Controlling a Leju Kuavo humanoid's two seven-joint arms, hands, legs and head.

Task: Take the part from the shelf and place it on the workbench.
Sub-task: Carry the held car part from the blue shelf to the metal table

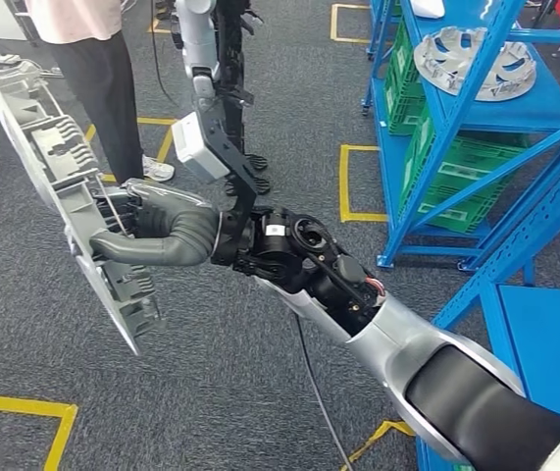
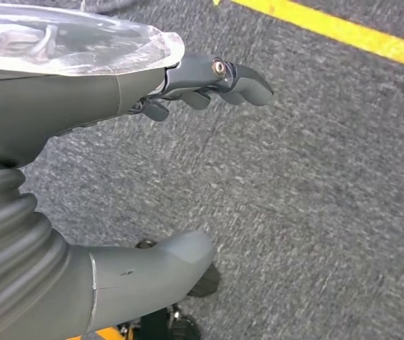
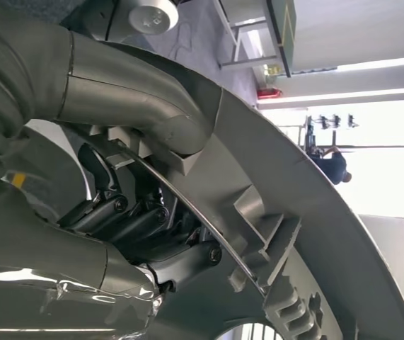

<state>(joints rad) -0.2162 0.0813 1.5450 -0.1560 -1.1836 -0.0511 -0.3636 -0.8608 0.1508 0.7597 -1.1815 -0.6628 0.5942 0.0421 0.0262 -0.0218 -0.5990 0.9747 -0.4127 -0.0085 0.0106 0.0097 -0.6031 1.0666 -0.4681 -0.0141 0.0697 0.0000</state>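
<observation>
The part (image 1: pixel 48 157) is a long grey plastic panel with ribs and clips, held slanting above the carpet at the left of the head view. My right hand (image 1: pixel 154 234) grips it about halfway along, thumb on one face and the fingers behind. In the right wrist view the thumb (image 3: pixel 135 99) presses on the part's ribbed curved face (image 3: pixel 301 184), and the dark fingers (image 3: pixel 135 227) curl under a thin rail. My left hand (image 2: pixel 55 113) hangs over the carpet with thumb and fingers apart, holding nothing.
A blue shelf (image 1: pixel 446 128) stands at the right with round silvery parts (image 1: pixel 477 64) and green crates (image 1: pixel 454 186). A blue surface (image 1: pixel 550 334) lies at the lower right. A person (image 1: pixel 99 78) and another robot (image 1: pixel 217 88) stand ahead on the grey carpet with yellow lines.
</observation>
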